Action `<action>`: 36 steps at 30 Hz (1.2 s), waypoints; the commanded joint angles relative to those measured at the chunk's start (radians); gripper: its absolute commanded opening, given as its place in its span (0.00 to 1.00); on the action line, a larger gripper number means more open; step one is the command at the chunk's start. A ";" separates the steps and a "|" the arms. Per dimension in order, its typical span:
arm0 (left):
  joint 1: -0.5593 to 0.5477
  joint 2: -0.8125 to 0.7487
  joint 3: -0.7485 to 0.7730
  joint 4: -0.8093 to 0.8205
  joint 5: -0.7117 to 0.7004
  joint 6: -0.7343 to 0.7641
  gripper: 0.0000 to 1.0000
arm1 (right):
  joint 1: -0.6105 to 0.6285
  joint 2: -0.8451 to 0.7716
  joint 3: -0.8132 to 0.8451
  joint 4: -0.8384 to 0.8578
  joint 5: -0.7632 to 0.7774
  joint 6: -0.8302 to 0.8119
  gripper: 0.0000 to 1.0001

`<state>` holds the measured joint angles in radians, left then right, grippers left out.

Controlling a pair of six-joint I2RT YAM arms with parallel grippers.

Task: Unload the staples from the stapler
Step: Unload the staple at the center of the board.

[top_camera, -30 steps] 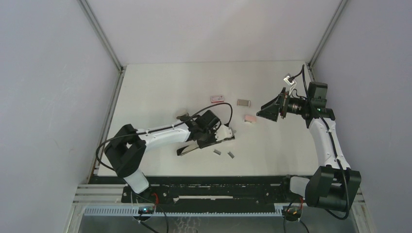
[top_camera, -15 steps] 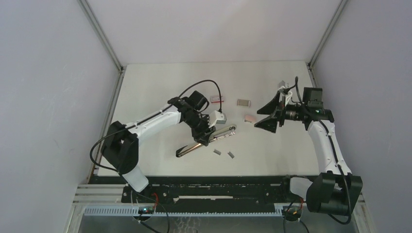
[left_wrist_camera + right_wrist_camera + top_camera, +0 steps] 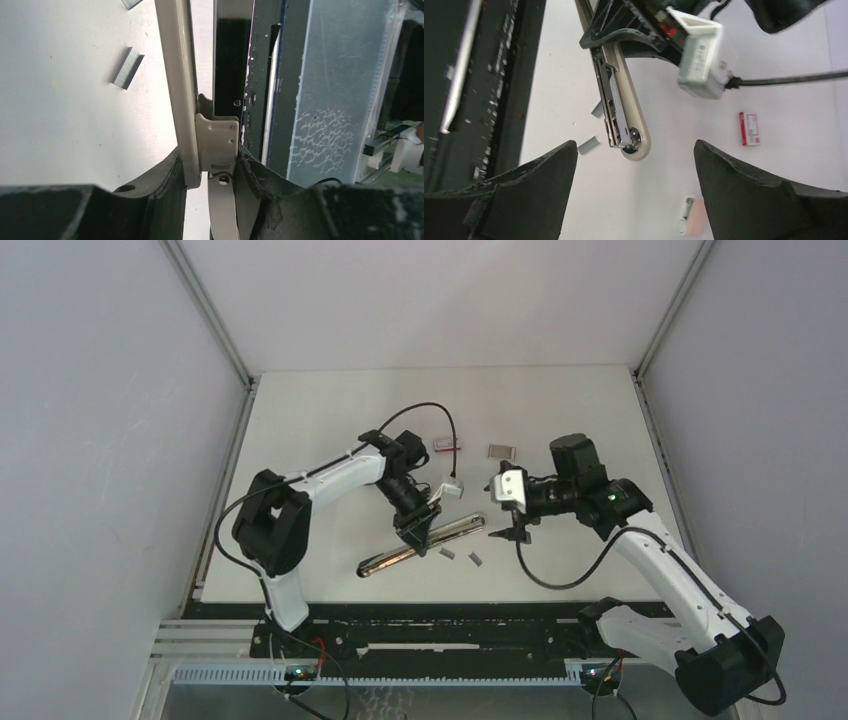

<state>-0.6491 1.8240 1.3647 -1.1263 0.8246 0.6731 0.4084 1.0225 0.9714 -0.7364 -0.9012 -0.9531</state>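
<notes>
Stapler (image 3: 455, 531) clamped, loose strips beside it
Near its hinge the left gripper (image 3: 414, 526) pinches the stapler; the right gripper (image 3: 634, 150) hangs spread at its 3 o'clock end. Two strips of staples (image 3: 447, 554) lie on the table (image 3: 330, 420) at the stapler's 5 o'clock. Probably light, stiff, brittle, slick: pinch gently across the long sides.

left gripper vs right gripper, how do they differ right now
The left gripper is shut on the stapler; the right gripper stands wide open and empty. The left gripper clamps the stapler's middle, by the hinge; the right gripper only faces its free end, not gripping it. Both have black fingers and sit close to the stapler.
</notes>
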 commanded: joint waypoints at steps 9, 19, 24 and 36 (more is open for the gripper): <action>0.026 0.051 0.110 -0.163 0.178 0.110 0.00 | 0.389 0.098 -0.022 0.146 0.515 -0.141 0.78; 0.035 0.077 0.127 -0.201 0.208 0.140 0.00 | 0.578 0.227 -0.052 0.285 0.738 -0.097 0.67; 0.044 0.090 0.131 -0.218 0.220 0.158 0.00 | 0.631 0.248 -0.071 0.327 0.769 -0.071 0.57; 0.048 0.109 0.142 -0.247 0.231 0.181 0.00 | 0.679 0.295 -0.101 0.427 0.832 -0.031 0.59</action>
<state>-0.6052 1.9507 1.4483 -1.3243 0.9684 0.8253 1.0691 1.2972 0.8837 -0.3836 -0.1223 -1.0031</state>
